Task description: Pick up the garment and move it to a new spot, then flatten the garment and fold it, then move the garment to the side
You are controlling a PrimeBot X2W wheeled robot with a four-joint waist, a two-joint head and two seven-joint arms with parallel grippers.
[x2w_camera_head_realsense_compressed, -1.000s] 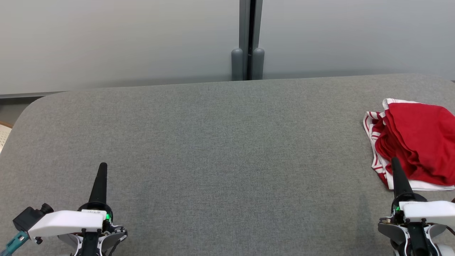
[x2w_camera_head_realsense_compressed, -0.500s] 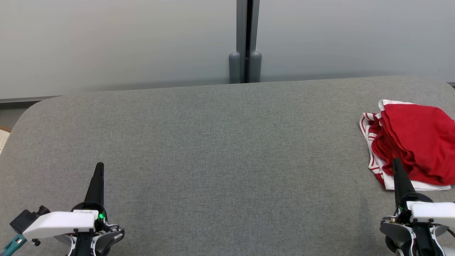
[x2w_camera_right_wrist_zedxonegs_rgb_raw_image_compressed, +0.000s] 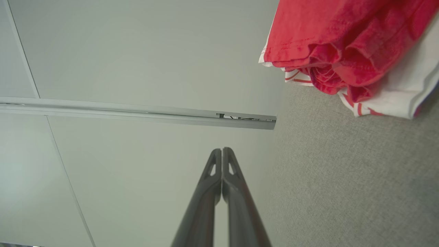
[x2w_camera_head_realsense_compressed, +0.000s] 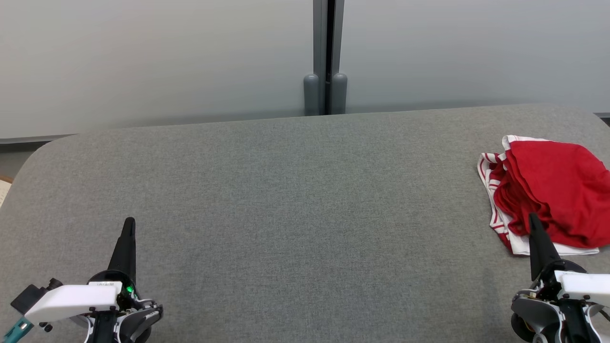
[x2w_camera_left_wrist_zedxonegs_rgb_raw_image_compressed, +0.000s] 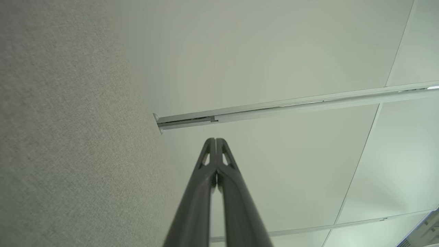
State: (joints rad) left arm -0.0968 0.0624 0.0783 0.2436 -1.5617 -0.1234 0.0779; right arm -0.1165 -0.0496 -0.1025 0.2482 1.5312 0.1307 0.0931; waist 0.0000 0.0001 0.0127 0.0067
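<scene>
Still, my left tool (x2w_camera_head_realsense_compressed: 128, 223) and right tool (x2w_camera_head_realsense_compressed: 533, 218) stayed pinched closed, empty, while my view shifted toward the garment (x2w_camera_head_realsense_compressed: 555, 186).

The left gripper (x2w_camera_head_realsense_compressed: 128, 224) and the right gripper (x2w_camera_head_realsense_compressed: 533, 218) both point forward, each with its two dark fingers pressed together, tips touching, nothing between them.
</scene>
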